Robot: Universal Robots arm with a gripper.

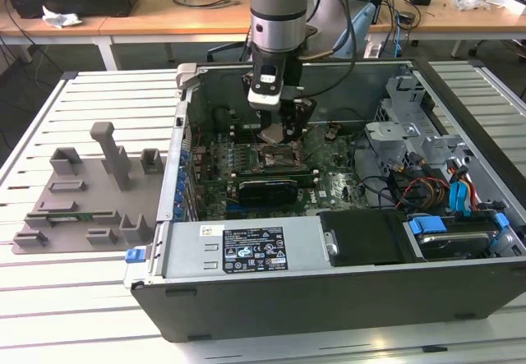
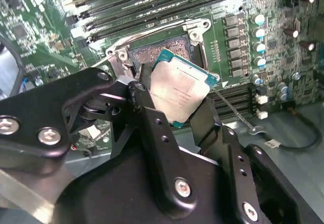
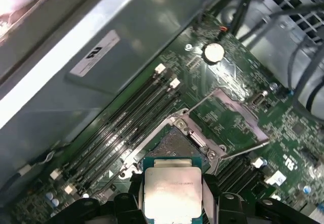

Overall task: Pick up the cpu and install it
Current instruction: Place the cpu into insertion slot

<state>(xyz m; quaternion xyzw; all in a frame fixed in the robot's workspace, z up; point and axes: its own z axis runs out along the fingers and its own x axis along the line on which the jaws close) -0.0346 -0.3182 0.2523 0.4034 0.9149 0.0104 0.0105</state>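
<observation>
Your pincer [image 1: 275, 136] is reached down inside the open computer case [image 1: 329, 315] in the exterior view. It sits low over the green board [image 1: 337, 179], toward the case's far wall.

In the second wrist view, you can see its black fingers [image 2: 147, 90] pinching the chip [image 2: 178, 90] by two opposite edges. The chip's silver top faces the camera and it sits at a tilt. It hangs close over the socket [image 2: 164, 52] and covers one corner of it, so I judge it is not yet seated. A thin wire lever [image 2: 233, 107] is swung out beside the socket.

In the first wrist view, the chip [image 3: 172, 193] sits square between the fingers, with the bare socket [image 3: 174, 143] just beyond it. The hinged cover plate [image 3: 230, 118] lies flipped open to one side, and memory slots [image 3: 121, 133] run along the other.

For handling, treat the chip as light, thin and stiff, with a smooth metal top that offers little friction. Its underside and the socket contacts are probably delicate. The edges, where you hold it now, look like the only safe place to grip, and only with modest squeeze.
</observation>
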